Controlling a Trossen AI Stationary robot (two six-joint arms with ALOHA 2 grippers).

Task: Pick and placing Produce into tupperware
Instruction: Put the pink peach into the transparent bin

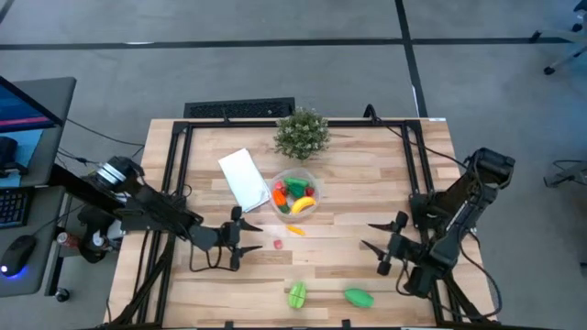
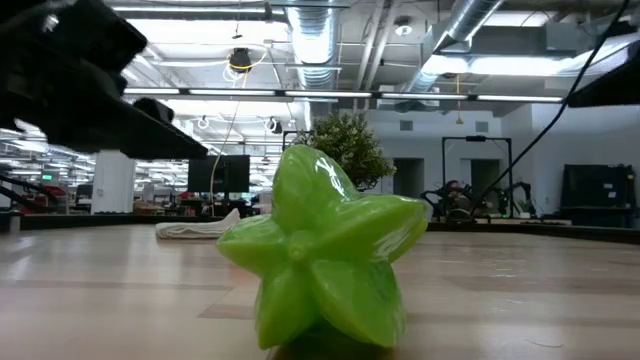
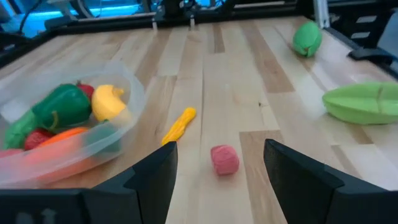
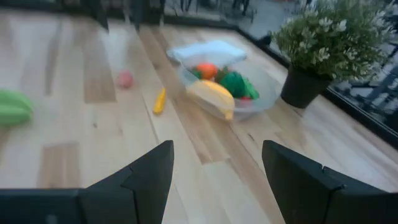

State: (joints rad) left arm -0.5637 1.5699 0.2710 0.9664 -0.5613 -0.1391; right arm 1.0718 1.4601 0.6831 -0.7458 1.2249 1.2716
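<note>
The clear round tupperware (image 1: 293, 195) sits mid-table and holds a banana (image 4: 211, 96), a green piece (image 3: 62, 107) and red and orange pieces. On the bare wood lie a small pink-red piece (image 1: 278, 244), a yellow-orange piece (image 1: 295, 230), a green star-shaped fruit (image 1: 297, 294) and a green oval piece (image 1: 359, 297). My left gripper (image 1: 234, 236) is open, just left of the pink-red piece (image 3: 224, 159), which lies ahead of its fingertips, and it touches nothing. My right gripper (image 1: 381, 246) is open near the table's right side and holds nothing.
A bushy potted plant (image 1: 301, 134) stands at the far edge behind the tupperware. A folded white cloth (image 1: 243, 179) lies to the tupperware's left. Black frame rails run along the table's left and right sides. The green star fruit (image 2: 320, 250) fills the low view.
</note>
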